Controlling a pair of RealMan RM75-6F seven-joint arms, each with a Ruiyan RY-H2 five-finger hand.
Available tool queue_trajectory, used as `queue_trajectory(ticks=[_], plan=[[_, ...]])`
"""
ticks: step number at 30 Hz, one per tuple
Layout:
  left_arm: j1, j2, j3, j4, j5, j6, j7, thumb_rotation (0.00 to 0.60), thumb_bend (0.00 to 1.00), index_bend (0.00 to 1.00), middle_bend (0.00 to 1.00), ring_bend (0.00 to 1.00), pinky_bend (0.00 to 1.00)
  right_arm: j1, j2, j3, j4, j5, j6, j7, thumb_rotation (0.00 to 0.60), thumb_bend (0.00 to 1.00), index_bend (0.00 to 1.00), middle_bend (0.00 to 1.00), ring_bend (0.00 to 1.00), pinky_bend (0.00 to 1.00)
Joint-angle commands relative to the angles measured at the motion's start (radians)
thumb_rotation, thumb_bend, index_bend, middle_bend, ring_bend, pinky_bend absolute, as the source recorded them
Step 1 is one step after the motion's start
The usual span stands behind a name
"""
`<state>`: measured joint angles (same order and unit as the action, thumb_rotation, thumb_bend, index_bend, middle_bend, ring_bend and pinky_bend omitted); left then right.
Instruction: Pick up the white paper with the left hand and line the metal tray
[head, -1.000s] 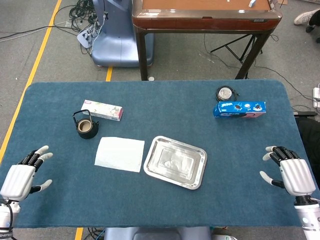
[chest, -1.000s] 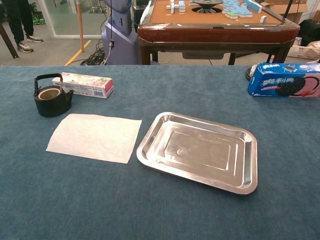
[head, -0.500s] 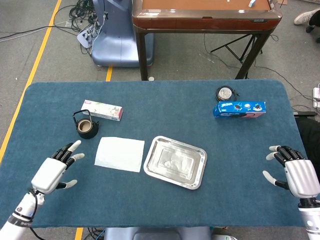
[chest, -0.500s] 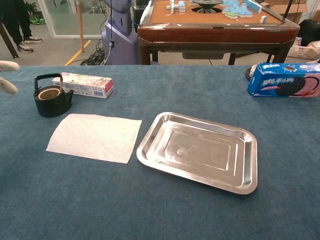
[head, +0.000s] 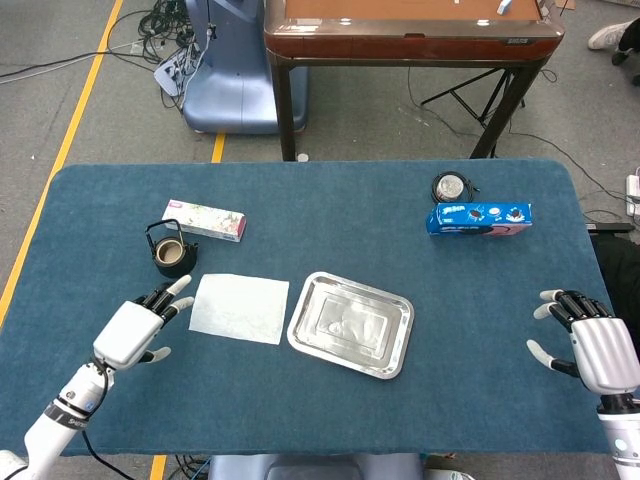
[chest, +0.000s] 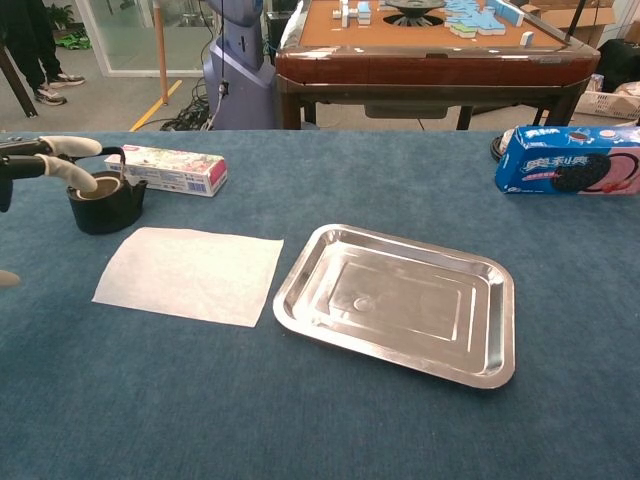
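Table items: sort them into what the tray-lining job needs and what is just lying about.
Needed: white paper, metal tray, left hand.

Lying about: black kettle, long pale box, blue biscuit box, round tin.

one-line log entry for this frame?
phase: reach | left hand: open, beside paper, no contact | right hand: open, idle | tray: unlined

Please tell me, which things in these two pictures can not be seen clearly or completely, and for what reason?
- Left hand: in the chest view only its fingertips show; the left edge cuts off the rest.
- Right hand: absent from the chest view.
- Black kettle: partly covered by those fingers in the chest view.
- Blue cookie box: cut by the right edge in the chest view.
- Pink box: its print is too small in the head view.
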<state>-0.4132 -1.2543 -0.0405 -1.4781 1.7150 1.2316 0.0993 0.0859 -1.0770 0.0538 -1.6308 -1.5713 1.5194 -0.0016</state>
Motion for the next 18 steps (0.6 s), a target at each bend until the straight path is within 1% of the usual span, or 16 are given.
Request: queue_trajectory(ticks=[1,4,11,18], plan=[[-0.027,-0.029,-0.002,0.04,0.017,-0.002,-0.009,0.6,0.04,0.19,0.0,0.0,0.25,0.0,-0.001,0.001,0.001,0.002,-0.002,-0.001,0.6,0.2,0.45,0.32,0.24,0.31],[-0.044,-0.045,-0.003,0.06,0.01,-0.018,-0.004,0.6,0.04,0.19,0.0,0.0,0.19,0.002,-0.001,0.002,0.003,0.005,-0.005,0.0,0.6,0.2,0.45,0.32,0.24,0.31],[-0.076,-0.071,-0.015,0.059,-0.054,-0.08,0.011,0.6,0.04,0.2,0.0,0.0,0.12,0.005,-0.003,0.002,0.007,0.011,-0.016,0.003,0.6,0.2,0.45,0.32,0.24,0.31],[-0.109,-0.096,-0.019,0.048,-0.093,-0.129,0.044,0.6,0.04,0.2,0.0,0.0,0.08,0.007,-0.003,0.002,0.01,0.015,-0.022,0.006,0.6,0.2,0.45,0.32,0.24,0.31]])
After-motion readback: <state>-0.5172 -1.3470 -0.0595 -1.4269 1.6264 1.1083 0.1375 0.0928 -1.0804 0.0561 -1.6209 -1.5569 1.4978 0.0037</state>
